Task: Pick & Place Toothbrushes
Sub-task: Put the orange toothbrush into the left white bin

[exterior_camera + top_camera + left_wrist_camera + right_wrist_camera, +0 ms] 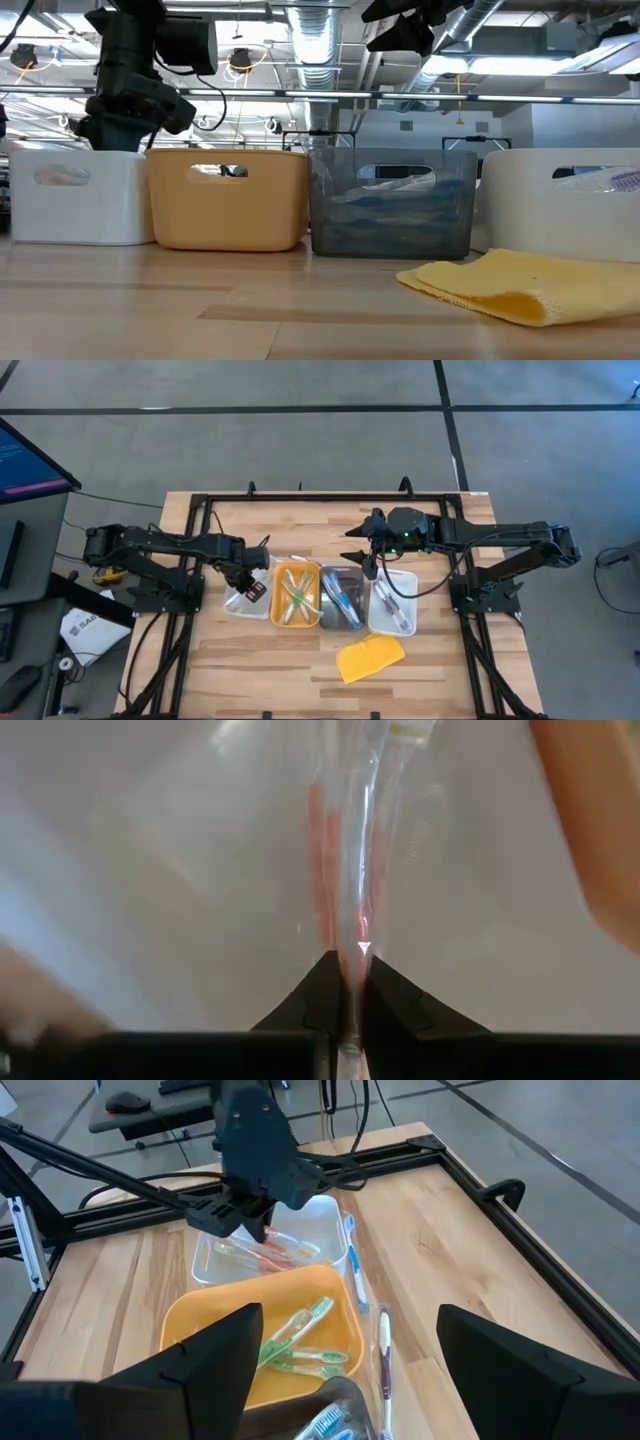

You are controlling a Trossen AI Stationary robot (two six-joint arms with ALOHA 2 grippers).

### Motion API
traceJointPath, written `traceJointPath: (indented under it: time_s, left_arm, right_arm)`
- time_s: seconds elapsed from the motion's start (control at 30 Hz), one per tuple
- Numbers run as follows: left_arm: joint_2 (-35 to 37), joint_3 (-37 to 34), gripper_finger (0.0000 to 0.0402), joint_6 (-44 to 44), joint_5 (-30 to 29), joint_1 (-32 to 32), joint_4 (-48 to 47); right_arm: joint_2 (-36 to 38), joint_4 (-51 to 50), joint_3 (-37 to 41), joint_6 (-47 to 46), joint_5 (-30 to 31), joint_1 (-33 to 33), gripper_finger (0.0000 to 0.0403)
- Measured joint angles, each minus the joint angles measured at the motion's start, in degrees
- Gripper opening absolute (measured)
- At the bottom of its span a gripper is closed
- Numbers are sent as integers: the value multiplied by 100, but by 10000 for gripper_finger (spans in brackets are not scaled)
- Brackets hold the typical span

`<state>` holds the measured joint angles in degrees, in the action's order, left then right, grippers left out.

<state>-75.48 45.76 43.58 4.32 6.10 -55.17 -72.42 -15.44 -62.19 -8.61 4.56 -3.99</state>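
Four trays stand in a row: a white tray (243,600), an orange tray (297,596), a grey tray (342,598) and a second white tray (392,603). My left gripper (252,582) reaches down into the left white tray (215,1260), shut on a pink toothbrush (345,850). More pink toothbrushes (275,1258) lie on that tray's floor. Green toothbrushes (300,1342) lie in the orange tray (185,1325). My right gripper (368,565) hovers open above the grey tray's far end, touching nothing, its fingers spread wide (350,1320). My left gripper (348,982) pinches the pink, translucent toothbrush handle (350,945) between its two fingertips. It comes from above, pointing down into the left white tray. The handle runs on ahead of the fingertips over the tray floor. I cannot tell whether it is lifted off the floor.
A yellow pad (370,658) lies on the table near the right trays. A blue toothbrush (350,1265) lies by the left white tray's far rim. Another toothbrush (383,1342) lies on the wood beside the orange tray. A black frame (300,498) borders the table.
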Motion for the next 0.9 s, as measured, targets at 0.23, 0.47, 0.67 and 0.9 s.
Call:
traceJointPath:
  time_s: [0.23,0.47,0.67,0.9]
  left_arm:
    - [-2,-68,63,-476,-346,178,298]
    - [-2,-68,120,-768,-390,132,290]
    - [146,-55,175,-863,-6,134,262]
    - [771,-53,205,-845,656,132,294]
  right_arm:
    - [0,0,0,1,0,0,296]
    - [-2,-72,0,1,0,-2,296]
    - [0,-331,2,242,-2,-104,296]
    - [242,-238,0,414,-2,-306,296]
